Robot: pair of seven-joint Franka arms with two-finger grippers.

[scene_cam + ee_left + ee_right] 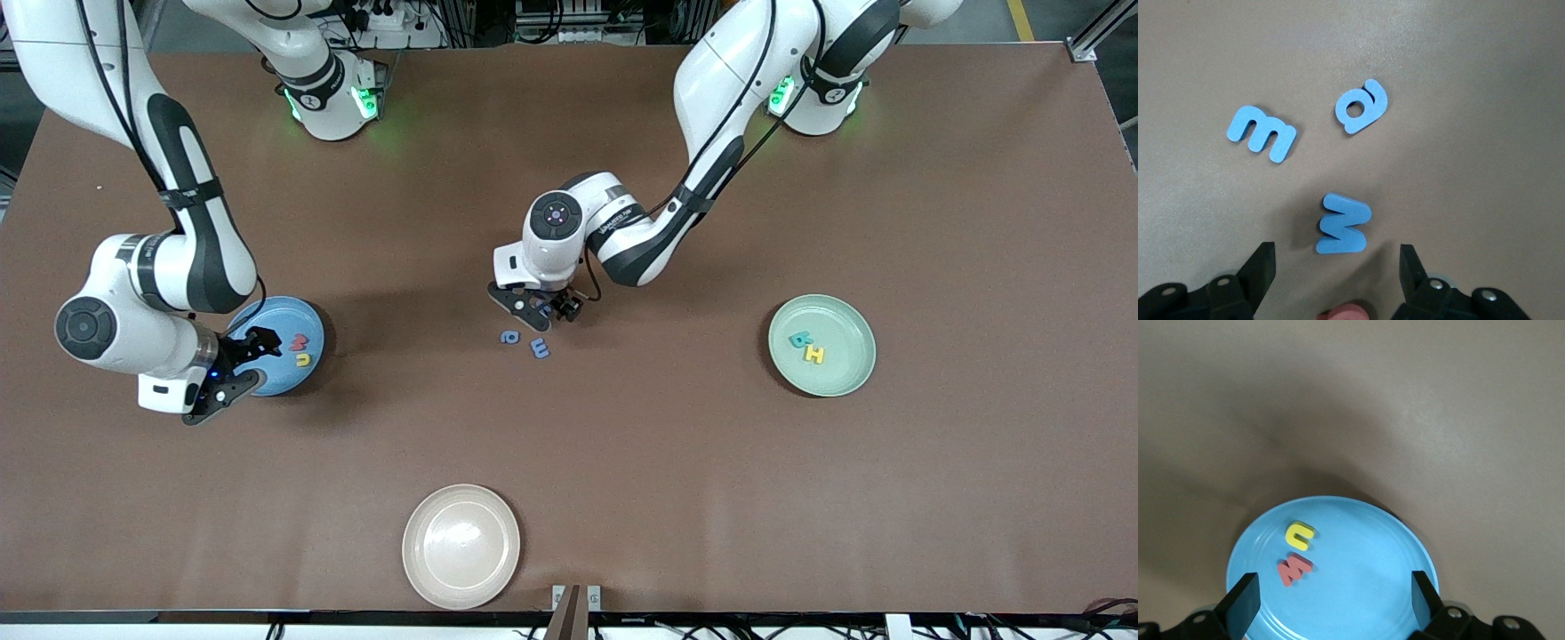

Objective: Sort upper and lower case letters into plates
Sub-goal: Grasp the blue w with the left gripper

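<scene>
My left gripper [538,309] is open, low over the table's middle. In the left wrist view [1337,261] a blue "w" letter [1343,223] lies on the table just ahead of its open fingers, with a blue "m" [1261,133] and a blue "a" [1363,107] beside it. The "a" [509,337] and "m" [540,348] also show in the front view. My right gripper [247,364] is open and empty over the blue plate [267,320], which holds a red letter [1294,569] and a yellow letter [1299,535]. The mint green plate [845,329] holds a teal letter [800,339] and a yellow letter [814,355].
A beige plate [460,546] sits near the table's front edge, nearer to the front camera than the blue letters. A small reddish thing [1341,312] shows close under the left gripper; I cannot tell what it is.
</scene>
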